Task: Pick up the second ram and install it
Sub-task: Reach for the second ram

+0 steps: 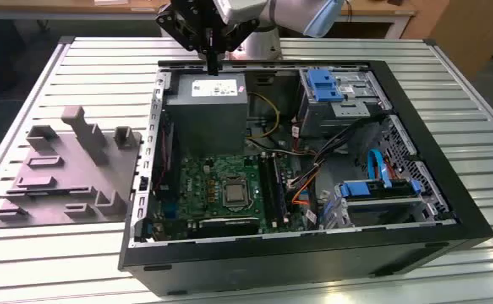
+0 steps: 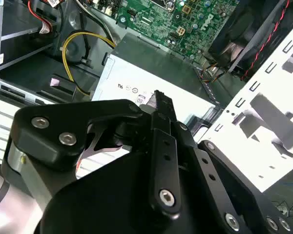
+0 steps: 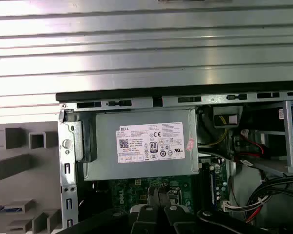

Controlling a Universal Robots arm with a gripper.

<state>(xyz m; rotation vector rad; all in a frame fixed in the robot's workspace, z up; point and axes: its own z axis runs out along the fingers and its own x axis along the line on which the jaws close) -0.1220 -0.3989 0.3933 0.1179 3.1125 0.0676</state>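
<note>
The second ram stands in a slot of the grey fixture. My gripper (image 1: 213, 67) hangs above the far edge of the open computer case (image 1: 314, 256), right over the grey power supply (image 1: 204, 104). Its black fingers look shut, and I see nothing between them. In both wrist views the fingertips (image 2: 158, 98) (image 3: 158, 194) point down at the power supply (image 2: 151, 68) (image 3: 141, 146). The green motherboard (image 1: 221, 183) lies lower in the case, with long black memory slots (image 1: 274, 183) beside the processor socket. The gripper is well away from those slots.
A grey moulded fixture (image 1: 69, 171) (image 3: 19, 165) lies on the slatted metal table at the exterior view's left. Inside the case are a blue-tabbed drive cage (image 1: 324, 85), a blue drive bracket (image 1: 382, 189), loose cables (image 1: 314, 171) and a yellow cable (image 2: 83, 41).
</note>
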